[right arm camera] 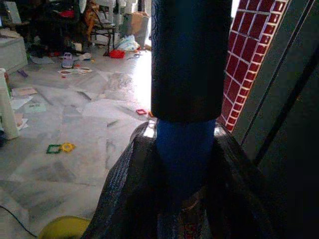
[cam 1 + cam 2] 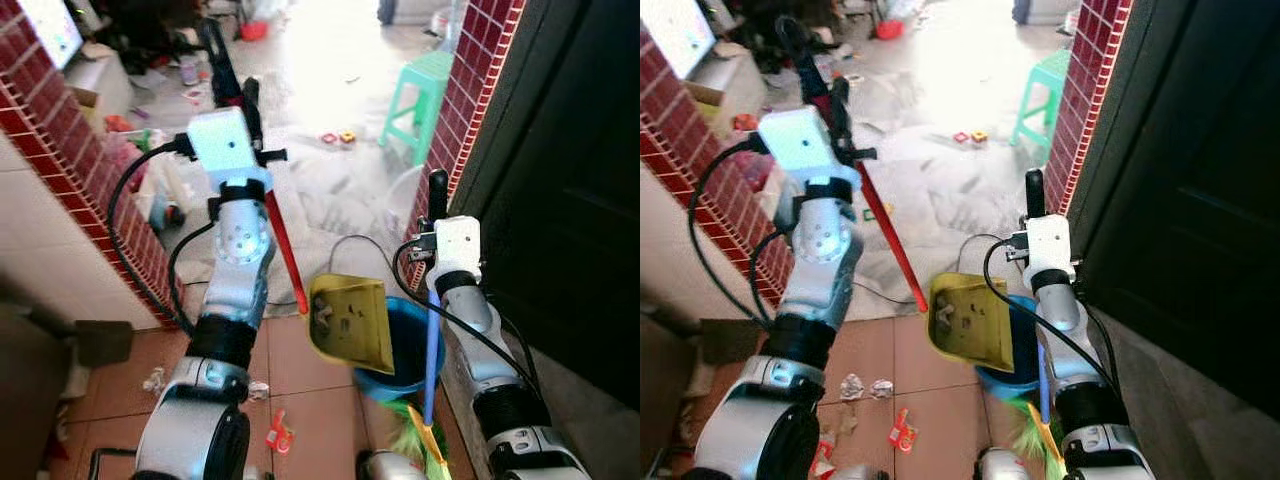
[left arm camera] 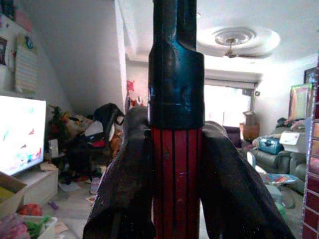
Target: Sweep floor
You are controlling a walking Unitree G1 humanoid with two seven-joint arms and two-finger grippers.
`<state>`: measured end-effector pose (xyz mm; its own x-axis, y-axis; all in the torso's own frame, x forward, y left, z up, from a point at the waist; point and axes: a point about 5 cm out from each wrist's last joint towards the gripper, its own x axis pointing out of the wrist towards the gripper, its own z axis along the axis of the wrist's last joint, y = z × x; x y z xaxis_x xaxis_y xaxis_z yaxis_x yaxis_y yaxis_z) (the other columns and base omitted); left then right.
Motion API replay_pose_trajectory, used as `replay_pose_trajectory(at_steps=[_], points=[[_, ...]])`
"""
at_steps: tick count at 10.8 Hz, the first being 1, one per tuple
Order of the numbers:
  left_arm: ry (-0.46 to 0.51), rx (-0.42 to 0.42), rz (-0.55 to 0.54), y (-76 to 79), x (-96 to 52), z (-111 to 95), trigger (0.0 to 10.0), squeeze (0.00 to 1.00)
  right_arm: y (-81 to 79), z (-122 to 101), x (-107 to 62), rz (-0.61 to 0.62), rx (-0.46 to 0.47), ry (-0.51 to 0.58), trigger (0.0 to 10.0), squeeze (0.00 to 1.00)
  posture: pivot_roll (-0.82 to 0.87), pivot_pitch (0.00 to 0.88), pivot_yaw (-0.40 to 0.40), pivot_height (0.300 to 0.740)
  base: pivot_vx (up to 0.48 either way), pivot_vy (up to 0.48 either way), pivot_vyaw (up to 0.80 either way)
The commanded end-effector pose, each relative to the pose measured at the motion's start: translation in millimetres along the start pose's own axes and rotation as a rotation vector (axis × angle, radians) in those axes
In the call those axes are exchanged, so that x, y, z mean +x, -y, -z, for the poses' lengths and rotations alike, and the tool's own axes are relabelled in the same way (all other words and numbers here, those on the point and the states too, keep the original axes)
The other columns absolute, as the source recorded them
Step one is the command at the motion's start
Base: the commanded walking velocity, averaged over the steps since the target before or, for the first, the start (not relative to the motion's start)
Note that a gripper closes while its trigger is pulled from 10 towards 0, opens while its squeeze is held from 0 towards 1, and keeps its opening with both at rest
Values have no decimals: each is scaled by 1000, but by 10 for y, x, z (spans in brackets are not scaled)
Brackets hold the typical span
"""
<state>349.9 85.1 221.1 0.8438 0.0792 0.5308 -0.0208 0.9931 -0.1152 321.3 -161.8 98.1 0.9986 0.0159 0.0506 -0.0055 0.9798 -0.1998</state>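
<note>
Before you, on the tiled floor point(image 2: 310, 370) of a brick-sided doorway, both arms are raised and each one holds a cleaning tool. Your left gripper point(image 3: 174, 199) is pinched on the red handle point(image 2: 283, 245) of the yellow dustpan point(image 2: 352, 320); in the left wrist view the two black fingers point(image 3: 124, 184) press against the ribbed red shaft just below its black end cap. The pan hangs tilted over the rim of a blue bucket point(image 2: 400, 360), its open face turned toward you (some grey dirt clings inside). Your right gripper point(image 1: 184, 199) is clamped on the blue broom handle point(image 2: 431, 350), with the black grip of the handle rising above the fingers point(image 1: 129, 189). The broom's green and yellow bristles point(image 2: 420, 445) sit low beside the bucket, near your right arm. Crumpled scraps of paper point(image 2: 865, 388) and a red bit of litter point(image 2: 279, 436) lie on the terracotta tiles by your left arm. Beyond the doorway, a green stool point(image 2: 420, 100) stands on the pale floor among scattered toys.
</note>
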Motion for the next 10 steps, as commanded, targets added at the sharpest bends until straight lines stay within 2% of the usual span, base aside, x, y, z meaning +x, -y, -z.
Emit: replay_pose_trajectory(at_steps=[1, 2, 4, 5, 7, 9, 10], points=[[71, 30, 51, 98, 40, -101, 10000, 0, -24, -69, 27, -9, 0, 29, 10000, 0, -164, 0, 65, 740, 0, 0, 0], [81, 28, 89, 191, 13, -98, 10000, 0, -24, -76, 31, -9, 0, 31, 10000, 0, -169, 0, 63, 740, 0, 0, 0], [104, -12, 267, 503, -102, -95, 10000, 0, -29, -76, 24, -6, 0, 34, 10000, 0, -172, 0, 65, 740, 0, 0, 0], [114, -63, 423, 714, -209, -109, 10000, 0, -34, -74, 23, -6, 1, 34, 10000, 0, -172, 0, 67, 740, 0, 0, 0], [122, -106, 697, 992, -431, -112, 10000, 0, -36, -77, 28, -4, 2, 36, 10000, 0, -171, 0, 69, 740, 0, 0, 0], [100, -191, 957, 1175, -622, -132, 10000, 0, -31, -72, 30, -3, 2, 36, 10000, 0, -169, 0, 68, 740, 0, 0, 0], [93, -206, 988, 1207, -632, -145, 10000, 0, -36, -67, 28, -4, 2, 35, 10000, 0, -167, 0, 67, 740, 0, 0, 0]])
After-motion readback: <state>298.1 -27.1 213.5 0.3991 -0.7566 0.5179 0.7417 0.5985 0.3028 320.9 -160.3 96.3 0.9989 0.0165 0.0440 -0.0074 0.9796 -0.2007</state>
